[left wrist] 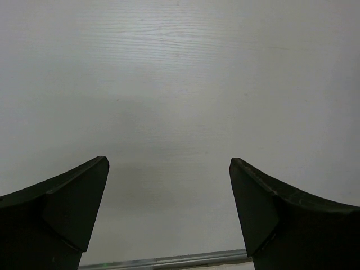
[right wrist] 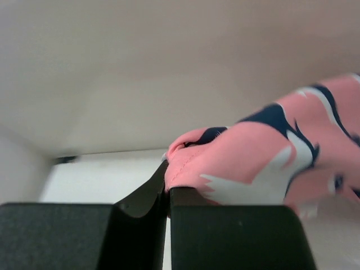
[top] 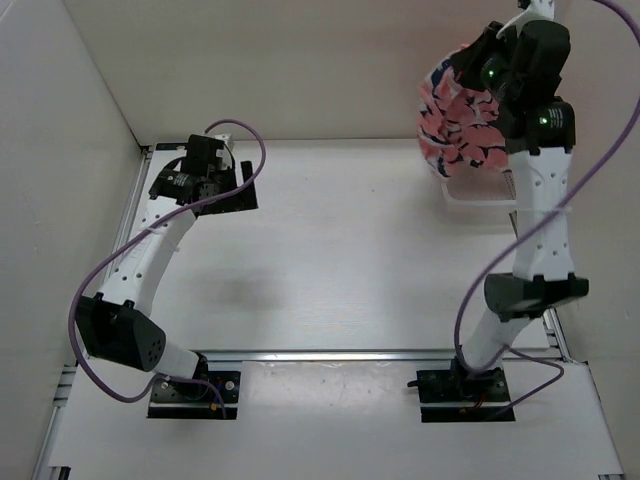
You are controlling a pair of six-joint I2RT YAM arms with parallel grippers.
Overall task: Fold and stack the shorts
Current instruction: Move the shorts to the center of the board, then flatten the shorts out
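Note:
The salmon-pink shorts (top: 458,125) with navy and white shapes hang bunched in the air at the far right, held up by my right gripper (top: 487,72). In the right wrist view the black fingers (right wrist: 140,202) are pressed together on a seamed edge of the shorts (right wrist: 242,169), which spread to the right. My left gripper (top: 228,190) is at the far left of the table, well above its surface. In the left wrist view it (left wrist: 169,169) is open and empty, with only bare white table between the fingertips (left wrist: 84,191).
A white basket (top: 480,190) shows partly under the hanging shorts at the far right. White walls enclose the table on the left and back. A metal rail (top: 340,355) crosses the near side in front of the arm bases.

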